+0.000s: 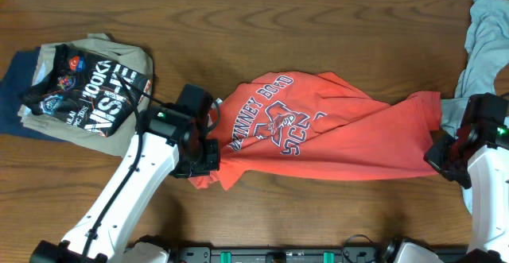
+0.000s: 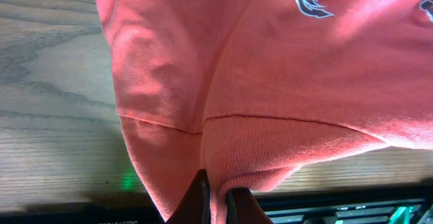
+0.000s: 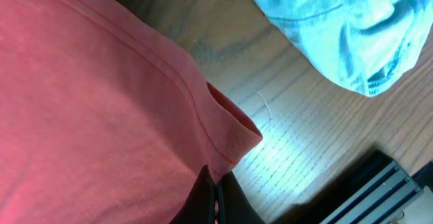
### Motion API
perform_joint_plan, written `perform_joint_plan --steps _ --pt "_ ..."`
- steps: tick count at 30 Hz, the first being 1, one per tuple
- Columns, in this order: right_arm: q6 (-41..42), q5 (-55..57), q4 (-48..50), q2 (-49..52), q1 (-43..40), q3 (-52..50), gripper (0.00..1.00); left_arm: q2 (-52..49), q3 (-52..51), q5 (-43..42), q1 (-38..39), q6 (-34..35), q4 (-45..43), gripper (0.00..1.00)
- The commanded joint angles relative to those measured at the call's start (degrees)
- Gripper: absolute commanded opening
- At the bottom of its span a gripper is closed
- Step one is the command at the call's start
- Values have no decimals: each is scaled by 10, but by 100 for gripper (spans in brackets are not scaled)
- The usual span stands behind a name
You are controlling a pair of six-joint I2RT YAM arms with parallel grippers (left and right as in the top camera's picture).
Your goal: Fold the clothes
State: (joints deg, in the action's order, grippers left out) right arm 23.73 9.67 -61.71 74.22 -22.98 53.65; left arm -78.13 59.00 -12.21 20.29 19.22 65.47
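The wooden table (image 1: 318, 9) carries the red-orange T-shirt (image 1: 318, 140), a garment stack (image 1: 119, 52) (black shirt (image 1: 95, 92) topmost) and a grey garment (image 1: 487, 48).

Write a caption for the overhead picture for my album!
A red-orange T-shirt is stretched across the wooden table, with the left gripper and right gripper each shut on one end.

**Overhead view:** looking straight down on the wooden table (image 1: 318, 25) from well above, taking in the red-orange T-shirt (image 1: 318, 148) from end to end, with the table's far edge at the top.

**Left wrist view:** sitting close behind the left gripper (image 2: 216, 187), facing along its fingers across the shirt by the table's near edge.

**Right wrist view:** sitting close behind the right gripper (image 3: 216, 183), facing the table's right end.

**Shared:** all three are showing the shirt. Overhead and right wrist are both showing the pale blue garment (image 3: 338, 28).
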Motion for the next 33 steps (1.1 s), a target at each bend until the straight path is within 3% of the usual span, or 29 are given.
perform_joint_plan --steps 1,7,10,16,25,33 --pt "11 8 0 -3 -7 -3 1 3 12 -11 -2 -7 0 6" --pt "8 12 2 -3 -7 -3 1 3 12 -20 -2 -7 1 7" --pt "10 47 -1 -3 -7 -2 1 3 12 -39 -2 -7 4 44" --pt "16 55 0 -3 -20 -3 1 3 10 -41 -2 1 38 57" --pt "16 51 6 -3 -20 -3 1 3 -44 -38 -2 99 38 59" --pt "16 48 10 -3 -20 -3 1 3 -147 -39 -2 185 -48 59"
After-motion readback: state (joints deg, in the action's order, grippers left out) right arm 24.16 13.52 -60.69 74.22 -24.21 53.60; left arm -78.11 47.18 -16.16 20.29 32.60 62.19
